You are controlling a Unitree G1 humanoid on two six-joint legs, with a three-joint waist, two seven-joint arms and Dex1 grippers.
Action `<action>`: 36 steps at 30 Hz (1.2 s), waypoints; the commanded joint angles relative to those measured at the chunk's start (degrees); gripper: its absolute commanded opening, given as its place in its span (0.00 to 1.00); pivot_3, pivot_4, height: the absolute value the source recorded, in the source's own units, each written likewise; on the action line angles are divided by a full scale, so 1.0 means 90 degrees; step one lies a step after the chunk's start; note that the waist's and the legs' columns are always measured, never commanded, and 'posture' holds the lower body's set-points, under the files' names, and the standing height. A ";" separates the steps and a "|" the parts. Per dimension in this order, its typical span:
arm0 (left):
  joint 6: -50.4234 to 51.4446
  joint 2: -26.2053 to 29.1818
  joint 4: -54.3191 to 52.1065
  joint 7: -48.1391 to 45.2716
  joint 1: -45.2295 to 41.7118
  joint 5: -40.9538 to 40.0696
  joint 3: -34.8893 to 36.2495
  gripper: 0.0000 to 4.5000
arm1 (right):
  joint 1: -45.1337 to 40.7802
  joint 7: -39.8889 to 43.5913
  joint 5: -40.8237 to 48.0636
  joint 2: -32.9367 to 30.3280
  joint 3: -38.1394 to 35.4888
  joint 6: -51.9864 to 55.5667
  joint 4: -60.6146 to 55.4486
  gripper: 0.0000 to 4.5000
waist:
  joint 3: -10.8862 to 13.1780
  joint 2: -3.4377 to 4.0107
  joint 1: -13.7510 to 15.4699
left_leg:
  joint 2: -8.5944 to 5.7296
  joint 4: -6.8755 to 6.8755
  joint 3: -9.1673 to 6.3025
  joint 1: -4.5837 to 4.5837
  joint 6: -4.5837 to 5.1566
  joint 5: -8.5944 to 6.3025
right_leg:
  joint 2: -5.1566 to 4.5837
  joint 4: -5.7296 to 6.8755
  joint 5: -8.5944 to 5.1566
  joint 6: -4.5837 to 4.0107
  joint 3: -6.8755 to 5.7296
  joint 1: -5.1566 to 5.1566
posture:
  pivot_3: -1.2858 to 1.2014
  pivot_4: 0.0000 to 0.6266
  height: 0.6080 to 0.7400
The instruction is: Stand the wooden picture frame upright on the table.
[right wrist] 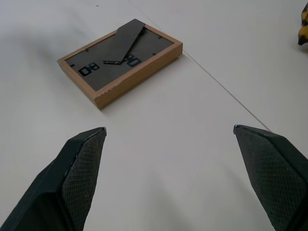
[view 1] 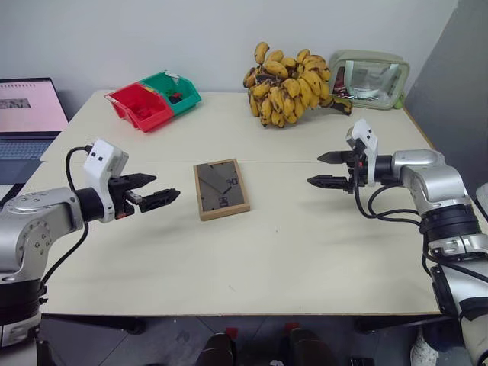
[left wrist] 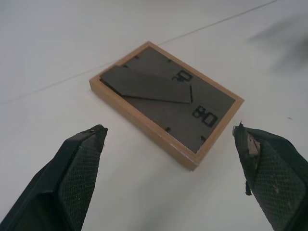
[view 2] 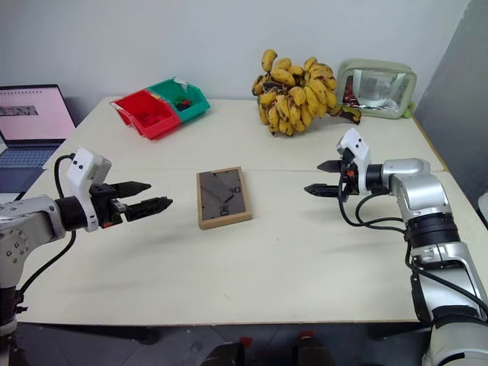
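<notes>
While the wooden picture frame (view 1: 221, 188) lies face down near the middle of the table (view 1: 305, 252), you have both grippers hovering beside it with nothing held.

Your left gripper (view 1: 156, 194) hangs off the frame's left side, jaws spread wide; your right gripper (view 1: 326, 169) sits well apart on the other side, jaws equally wide. You see the dark back with its stand folded flat, just below the table's seam.
</notes>
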 commanded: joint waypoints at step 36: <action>-0.2161 -0.2975 0.2578 0.2142 -0.1015 0.2193 -0.1271 0.00 | -0.1210 -0.4191 -0.1878 0.3640 0.0383 -0.2752 0.3762 0.01 | -0.0010 -0.0005 -0.0022 | -0.0017 0.0020 0.0002 0.0004 -0.0003 0.0003 | -0.0028 0.0038 0.0006 0.0004 -0.0003 -0.0004 | 0.52 0.24 1.00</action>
